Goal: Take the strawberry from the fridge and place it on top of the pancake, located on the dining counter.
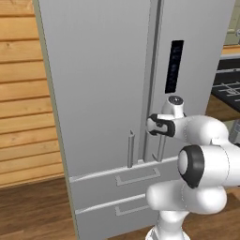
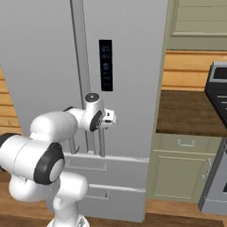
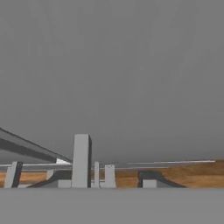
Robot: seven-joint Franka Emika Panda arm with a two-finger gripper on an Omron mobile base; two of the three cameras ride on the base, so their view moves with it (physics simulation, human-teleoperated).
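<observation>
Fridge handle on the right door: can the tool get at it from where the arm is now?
Probably yes. The tool sits close in front of the fridge, beside the right door's handle, with nothing between them. Both doors are shut, so the strawberry inside stays out of reach until one opens.

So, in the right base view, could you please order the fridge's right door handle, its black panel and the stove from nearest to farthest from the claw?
1. The right door handle, a vertical bar just below the claw, by the door seam.
2. The black panel, above the claw on the fridge door.
3. The stove, far off at the picture's right edge, past the counter.
</observation>
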